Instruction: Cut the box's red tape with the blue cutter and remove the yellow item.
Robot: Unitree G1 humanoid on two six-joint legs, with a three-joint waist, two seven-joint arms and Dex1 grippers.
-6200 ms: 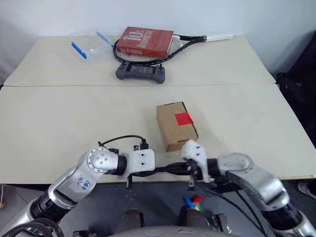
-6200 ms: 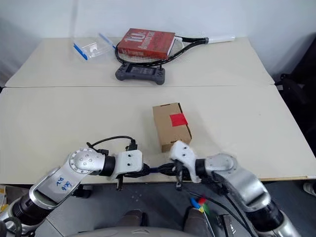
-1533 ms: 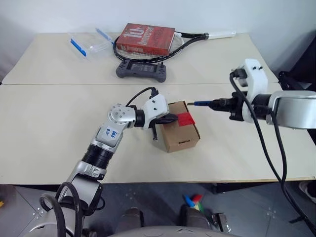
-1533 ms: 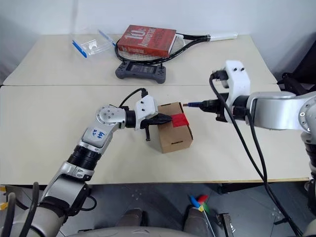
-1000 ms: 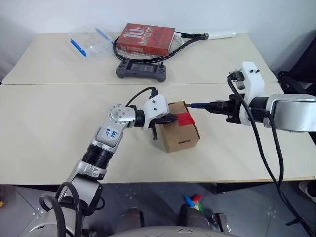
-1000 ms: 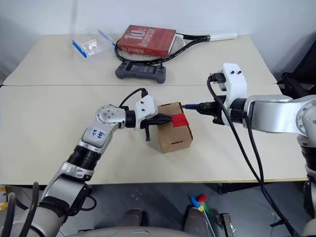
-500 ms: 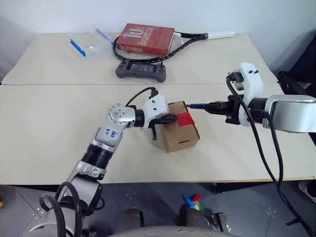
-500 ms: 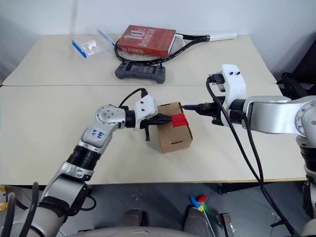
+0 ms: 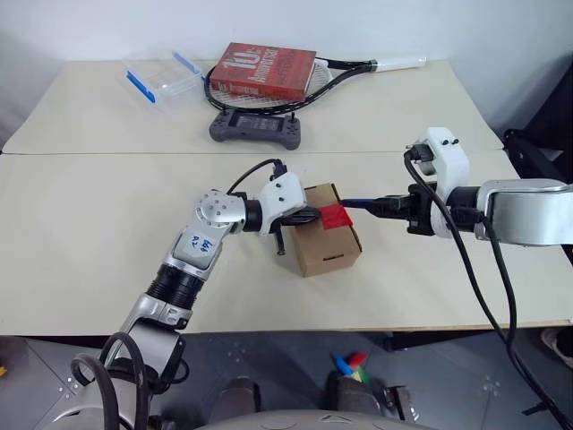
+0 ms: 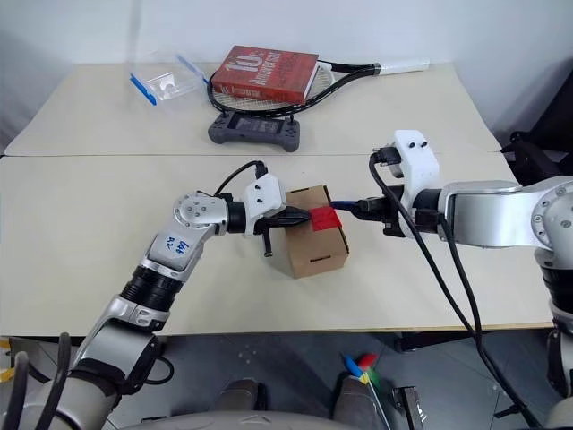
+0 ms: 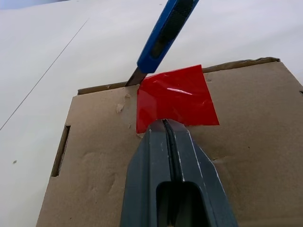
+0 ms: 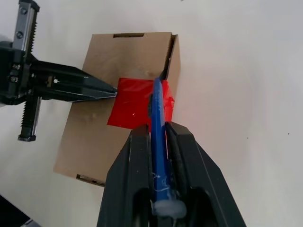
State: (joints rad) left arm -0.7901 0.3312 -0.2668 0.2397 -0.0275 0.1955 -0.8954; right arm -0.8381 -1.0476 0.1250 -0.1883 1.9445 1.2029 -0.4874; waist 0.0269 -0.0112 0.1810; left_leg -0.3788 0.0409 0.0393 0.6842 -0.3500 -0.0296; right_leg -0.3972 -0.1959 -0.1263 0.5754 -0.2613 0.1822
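Observation:
The brown cardboard box lies mid-table with the red tape on its top flap seam. My left gripper is shut, its tips resting on the box top at the edge of the tape. My right gripper is shut on the blue cutter, coming in from the right of the box. The cutter's dark tip touches the box's top edge right beside the tape's corner. The yellow item is hidden.
On the far table lie a red book on a racket, a grey game controller and a clear container with blue clips. The table's front edge runs close below the box.
My right gripper has come up and forward with the cutter, bringing its tip from above the table to the box's edge by the tape. The left gripper has moved up onto the box, and the box has stayed put.

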